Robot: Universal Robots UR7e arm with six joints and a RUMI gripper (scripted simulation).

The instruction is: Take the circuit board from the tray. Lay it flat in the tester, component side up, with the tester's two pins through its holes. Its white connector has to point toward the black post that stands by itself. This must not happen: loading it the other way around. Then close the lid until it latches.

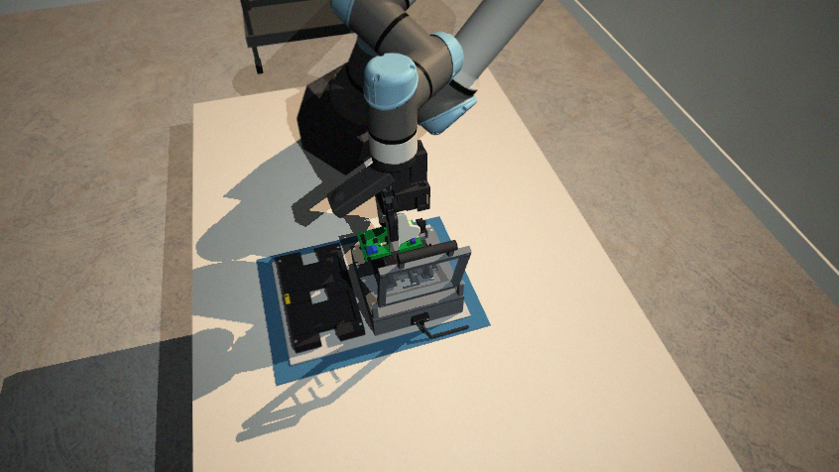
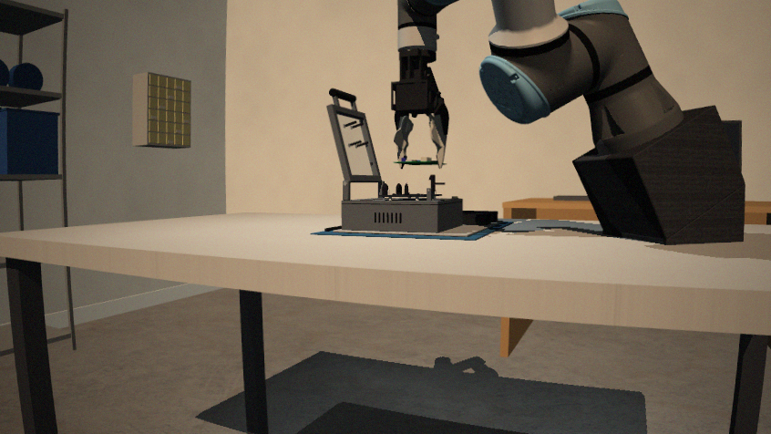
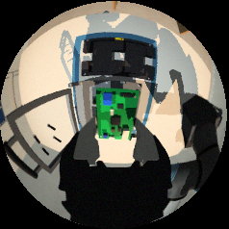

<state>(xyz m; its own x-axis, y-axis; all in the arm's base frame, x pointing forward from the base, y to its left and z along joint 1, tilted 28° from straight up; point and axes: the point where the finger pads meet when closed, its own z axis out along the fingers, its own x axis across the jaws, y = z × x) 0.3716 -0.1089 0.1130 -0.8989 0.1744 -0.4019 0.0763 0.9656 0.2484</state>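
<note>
My gripper point(image 2: 419, 160) is shut on the green circuit board point(image 1: 387, 244) and holds it level, component side up, above the grey tester point(image 1: 411, 291). The board also shows in the side view point(image 2: 417, 160), well clear of the tester's pins and posts point(image 2: 401, 189), and in the wrist view point(image 3: 116, 114) between my fingers. The tester's lid point(image 2: 353, 140) stands open and upright, with its handle point(image 1: 423, 250) on top. The black tray point(image 1: 316, 295) lies left of the tester and holds no board; it also shows in the wrist view point(image 3: 118, 58).
Tray and tester sit on a blue mat point(image 1: 375, 346) on the beige table. The arm's black base point(image 2: 668, 178) stands behind. A latch handle point(image 1: 430, 331) sticks out at the tester's front. A shelf point(image 2: 26, 108) stands far left, off the table.
</note>
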